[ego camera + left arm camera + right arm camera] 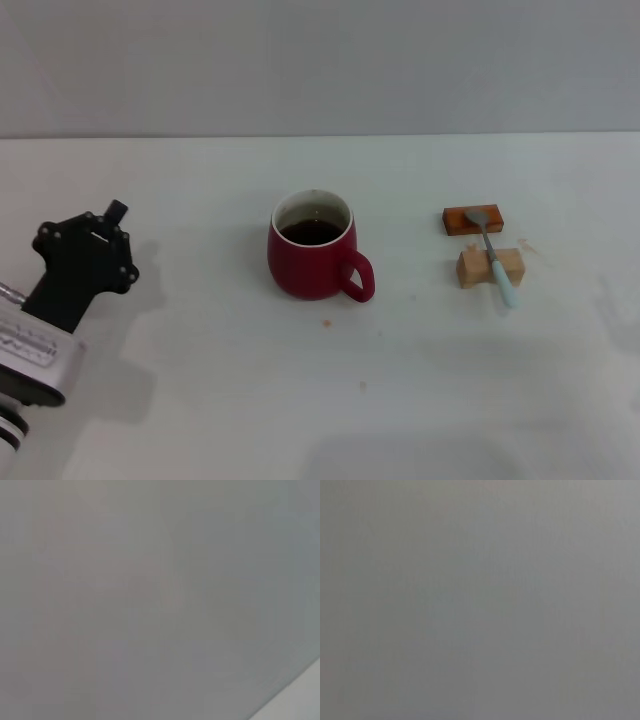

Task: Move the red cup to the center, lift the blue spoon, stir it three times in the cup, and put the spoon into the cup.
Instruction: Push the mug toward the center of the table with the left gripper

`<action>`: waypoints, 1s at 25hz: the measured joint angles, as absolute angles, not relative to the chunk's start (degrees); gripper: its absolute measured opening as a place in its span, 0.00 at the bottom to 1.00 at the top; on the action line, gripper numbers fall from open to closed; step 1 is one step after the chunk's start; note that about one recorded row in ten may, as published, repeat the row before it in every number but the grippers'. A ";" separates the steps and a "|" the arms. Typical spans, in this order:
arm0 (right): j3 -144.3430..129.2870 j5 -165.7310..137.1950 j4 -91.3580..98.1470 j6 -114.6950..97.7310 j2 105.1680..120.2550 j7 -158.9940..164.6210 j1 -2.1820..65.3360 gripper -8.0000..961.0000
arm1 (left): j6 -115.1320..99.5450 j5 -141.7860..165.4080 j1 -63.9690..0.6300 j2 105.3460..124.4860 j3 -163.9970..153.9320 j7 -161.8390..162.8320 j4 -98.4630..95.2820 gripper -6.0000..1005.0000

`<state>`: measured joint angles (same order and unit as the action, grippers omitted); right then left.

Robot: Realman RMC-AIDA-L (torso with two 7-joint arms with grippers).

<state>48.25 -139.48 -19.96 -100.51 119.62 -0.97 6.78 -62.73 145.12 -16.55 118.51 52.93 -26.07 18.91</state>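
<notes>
You had the squat dark-red ceramic mug (311,258) standing upright near the middle of the white table (200,420), its white rim up, its loop handle turned toward the robot's right and front, and a dark liquid inside. Well apart from it, on the robot's right, your slim spoon with the grey metal bowl and pale-blue handle (494,255) lay across two small blocks: its bowl rested on the orange-brown block (473,219) farther back, and its neck crossed the tan wooden block (489,267) just in front, with the handle tip past that block. The cup and the spoon did not touch.

Your left gripper (112,212) hung at the left edge of the table, well away from the cup and holding nothing. Its fingers were pressed together. Your right gripper was out of sight. Both wrist views showed only a blank grey surface.
</notes>
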 joint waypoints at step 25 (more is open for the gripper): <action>46.72 -139.48 -20.34 -99.91 119.71 -0.97 7.57 0.75 | -69.27 145.11 -14.59 118.20 56.81 -13.38 18.55 0.02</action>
<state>46.72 -139.48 -20.34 -99.90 119.71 -0.97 7.57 -69.27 145.11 -14.59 118.20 56.81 -13.38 18.55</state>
